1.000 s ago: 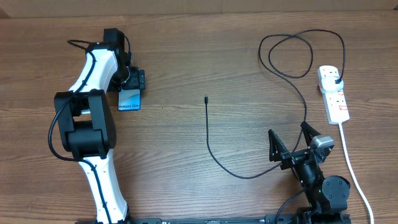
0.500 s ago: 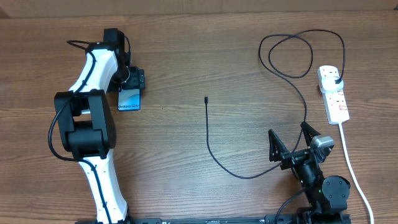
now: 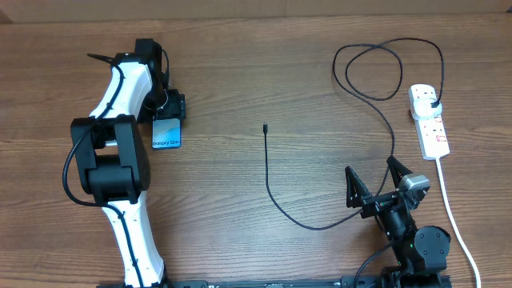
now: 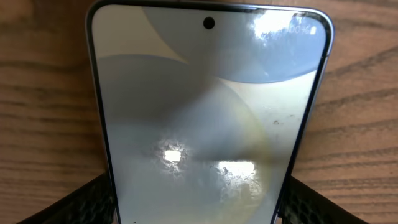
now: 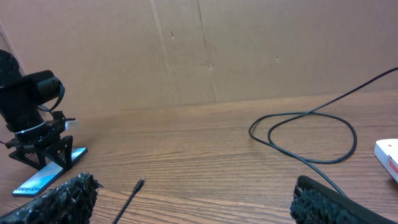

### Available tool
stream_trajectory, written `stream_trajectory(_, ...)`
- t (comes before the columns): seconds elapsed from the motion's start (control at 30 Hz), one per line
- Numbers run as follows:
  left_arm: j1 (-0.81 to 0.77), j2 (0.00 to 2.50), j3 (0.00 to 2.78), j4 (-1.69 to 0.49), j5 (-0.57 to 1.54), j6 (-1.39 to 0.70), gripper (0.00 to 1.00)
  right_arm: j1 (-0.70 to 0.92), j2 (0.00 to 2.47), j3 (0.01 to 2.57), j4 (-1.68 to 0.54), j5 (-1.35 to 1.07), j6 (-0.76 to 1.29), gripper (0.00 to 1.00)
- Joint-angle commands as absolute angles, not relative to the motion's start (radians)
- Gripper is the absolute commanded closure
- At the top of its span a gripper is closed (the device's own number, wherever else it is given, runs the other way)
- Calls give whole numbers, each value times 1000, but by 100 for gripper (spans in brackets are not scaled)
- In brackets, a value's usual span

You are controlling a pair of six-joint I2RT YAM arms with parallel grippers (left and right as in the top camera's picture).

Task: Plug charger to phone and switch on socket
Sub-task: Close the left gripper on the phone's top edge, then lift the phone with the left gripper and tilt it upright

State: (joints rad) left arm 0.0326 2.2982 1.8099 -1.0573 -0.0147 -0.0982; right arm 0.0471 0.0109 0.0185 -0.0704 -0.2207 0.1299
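The phone [image 3: 166, 132] lies at the left side of the surface [image 3: 240, 64], screen up and lit, with its lettered short end toward the robot. The left tool [image 3: 170, 108] holds it near the middle of its length; in the left wrist view both fingers [image 4: 87, 202] press against the long edges of the phone. The right wrist view shows the phone lying flat. The charger [image 3: 266, 160] rests well apart from the phone. Its connector tip [image 3: 265, 126] lies free near the centre of the surface, and the cable curves right and loops to its plug [image 3: 433, 102], seated in the far end of the socket [image 3: 432, 132]. The socket lies at the right edge, its white cord [image 3: 452, 208] running toward the robot. The right tool [image 3: 370, 170] sits near the front edge, spread wide and empty.
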Motion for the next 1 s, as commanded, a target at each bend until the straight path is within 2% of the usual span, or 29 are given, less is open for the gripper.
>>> stream_trajectory(0.0, 25, 2331, 1862, -1092, -6, -135, 22, 44, 3, 9, -65, -214, 125, 0)
stream_trajectory(0.3, 25, 2331, 2009, -1247, 33, -139, 24, 44, 3, 9, -65, -214, 126, 0)
stream_trajectory(0.6, 25, 2331, 2159, -1449, 294, -138, 24, 44, 3, 9, -65, -214, 126, 0)
stream_trajectory(0.97, 25, 2331, 2182, -1615, 669, -134, 23, 44, 3, 9, -65, -214, 126, 0)
